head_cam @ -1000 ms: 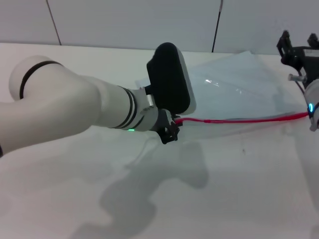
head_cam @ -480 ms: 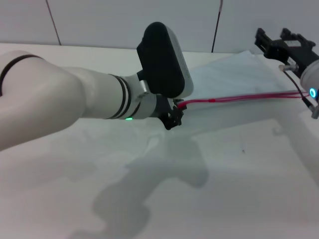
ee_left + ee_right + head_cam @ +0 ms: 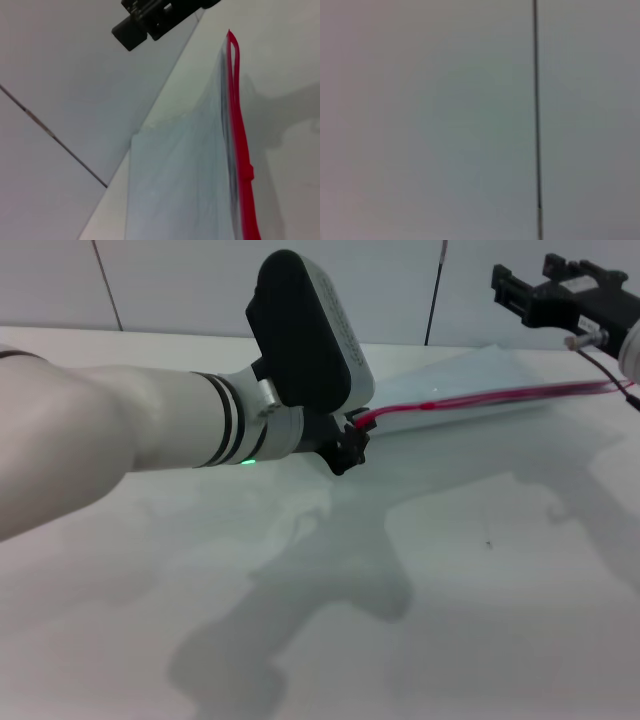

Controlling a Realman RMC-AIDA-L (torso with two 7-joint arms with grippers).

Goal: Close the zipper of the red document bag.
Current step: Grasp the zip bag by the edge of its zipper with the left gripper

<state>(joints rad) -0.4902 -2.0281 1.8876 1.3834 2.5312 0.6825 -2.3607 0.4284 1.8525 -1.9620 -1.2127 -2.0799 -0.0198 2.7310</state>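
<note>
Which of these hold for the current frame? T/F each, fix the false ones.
1. The left gripper is at one end of the red zipper. True.
2. The bag lies flat on the table. False: its zipper edge is raised.
3. The right gripper is up beside the bag's far end. True.
4. The right wrist view shows the zipper. False: only a blank wall with a dark seam.

White bench [image 3: 470, 620] with soft grey shadows across it, pale panelled wall [image 3: 200, 285] behind, thin dark seam [image 3: 536, 100] between panels
</note>
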